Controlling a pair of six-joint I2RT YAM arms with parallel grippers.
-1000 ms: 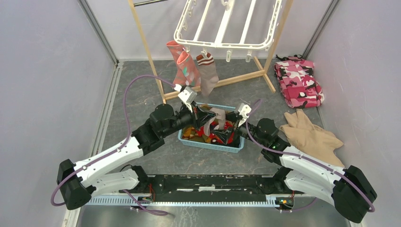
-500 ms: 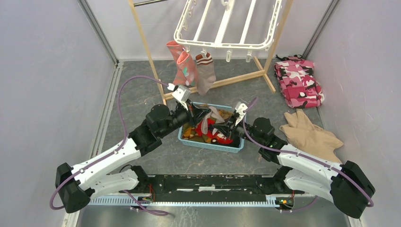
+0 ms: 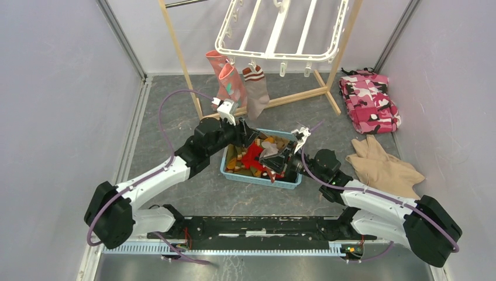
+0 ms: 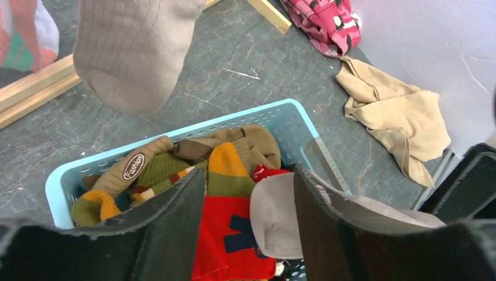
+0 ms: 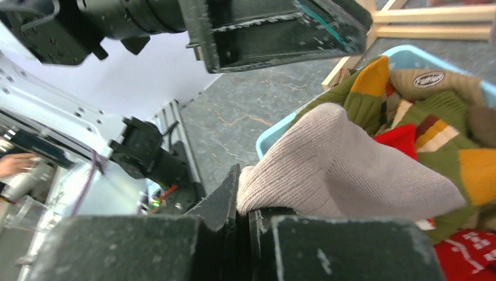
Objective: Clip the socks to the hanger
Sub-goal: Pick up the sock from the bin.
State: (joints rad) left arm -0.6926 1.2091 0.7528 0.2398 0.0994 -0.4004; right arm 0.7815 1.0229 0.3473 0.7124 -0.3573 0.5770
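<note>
Pinching the soft grey knit sock (image 5: 351, 164) in our clamped right gripper (image 5: 243, 202) above the light-blue plastic basket (image 4: 289, 126), we held the left gripper (image 4: 250, 181) open, empty.

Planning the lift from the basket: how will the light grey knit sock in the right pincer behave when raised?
Probably floppy: the light grey knit sock is pinched at one end by the right pincer, so the rest should droop. Likely light: thin knit. It may drag on the piled colourful socks in the blue plastic basket.
</note>
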